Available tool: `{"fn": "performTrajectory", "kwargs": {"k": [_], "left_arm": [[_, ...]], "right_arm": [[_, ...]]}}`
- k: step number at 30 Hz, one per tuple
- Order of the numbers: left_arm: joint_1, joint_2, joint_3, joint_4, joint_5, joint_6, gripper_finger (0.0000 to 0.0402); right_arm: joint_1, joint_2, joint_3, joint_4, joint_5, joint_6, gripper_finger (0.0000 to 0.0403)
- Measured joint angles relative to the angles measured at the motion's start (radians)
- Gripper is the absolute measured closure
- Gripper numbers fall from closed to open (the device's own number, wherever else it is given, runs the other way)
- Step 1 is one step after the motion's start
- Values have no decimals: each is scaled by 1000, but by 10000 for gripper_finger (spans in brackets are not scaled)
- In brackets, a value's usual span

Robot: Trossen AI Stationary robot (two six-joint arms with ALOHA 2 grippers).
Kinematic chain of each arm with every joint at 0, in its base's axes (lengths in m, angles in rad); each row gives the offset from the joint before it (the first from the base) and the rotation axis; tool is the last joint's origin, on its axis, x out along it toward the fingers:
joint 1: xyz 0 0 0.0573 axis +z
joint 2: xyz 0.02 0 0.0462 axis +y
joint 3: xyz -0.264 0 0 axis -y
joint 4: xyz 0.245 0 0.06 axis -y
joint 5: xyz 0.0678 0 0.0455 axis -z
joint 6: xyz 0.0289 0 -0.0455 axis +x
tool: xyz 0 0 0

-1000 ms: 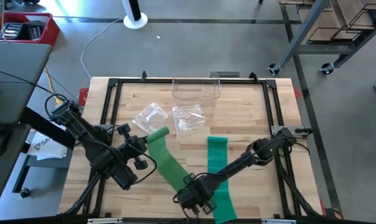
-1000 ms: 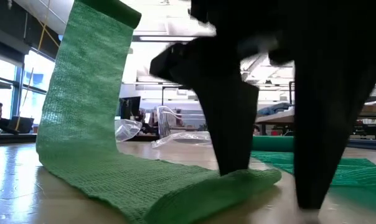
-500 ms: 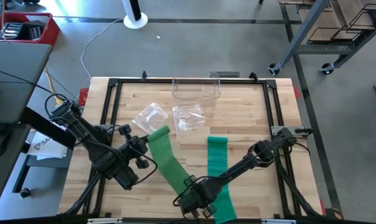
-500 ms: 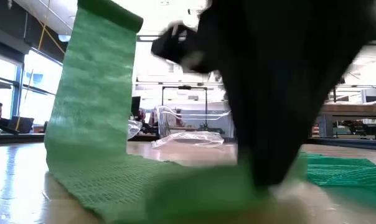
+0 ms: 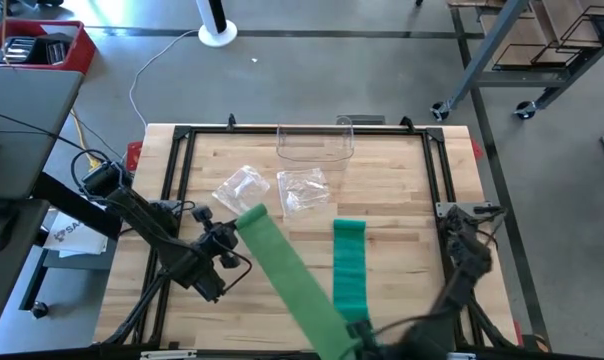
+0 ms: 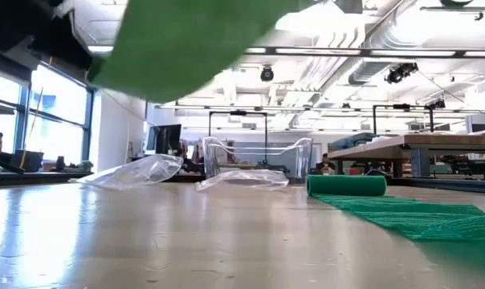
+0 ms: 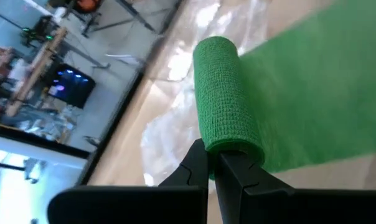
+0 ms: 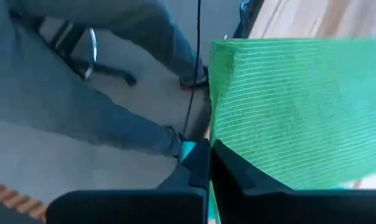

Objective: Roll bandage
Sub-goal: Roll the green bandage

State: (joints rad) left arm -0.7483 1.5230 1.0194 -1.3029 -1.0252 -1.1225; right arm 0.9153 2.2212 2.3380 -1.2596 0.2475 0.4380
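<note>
green bandage stretched taut between 2 hands, ready for rolling

the rolled end of the bandage (image 5: 253, 215) is clamped by the left hand (image 7: 214, 163), lifted above the left of the bench (image 5: 402, 170); the free end is pinched shut in the right hand (image 8: 208, 163) past the near edge, so the strip hangs tight. a second bandage (image 5: 349, 262) lies flat to the right; plastic wrappers (image 5: 244, 186) and a clear tray (image 5: 315, 146) sit farther back, leaving open board between.

Bandage strip (image 5: 294, 280) now lifted taut by withdrawn right end effector (image 8: 208, 163).
</note>
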Motion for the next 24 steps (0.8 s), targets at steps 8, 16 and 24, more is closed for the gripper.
{"fn": "performTrajectory", "kwargs": {"k": [8,16,24], "left_arm": [[0,3,-33,173,18,118,401],[1,7,-33,233,26,154,401],[1,12,-33,375,57,274,401]], "right_arm": [[103,-85,18,82,242,29,402],[146,-131,19,105,425,-51,403],[151,-188,18,159,651,-227,403]]}}
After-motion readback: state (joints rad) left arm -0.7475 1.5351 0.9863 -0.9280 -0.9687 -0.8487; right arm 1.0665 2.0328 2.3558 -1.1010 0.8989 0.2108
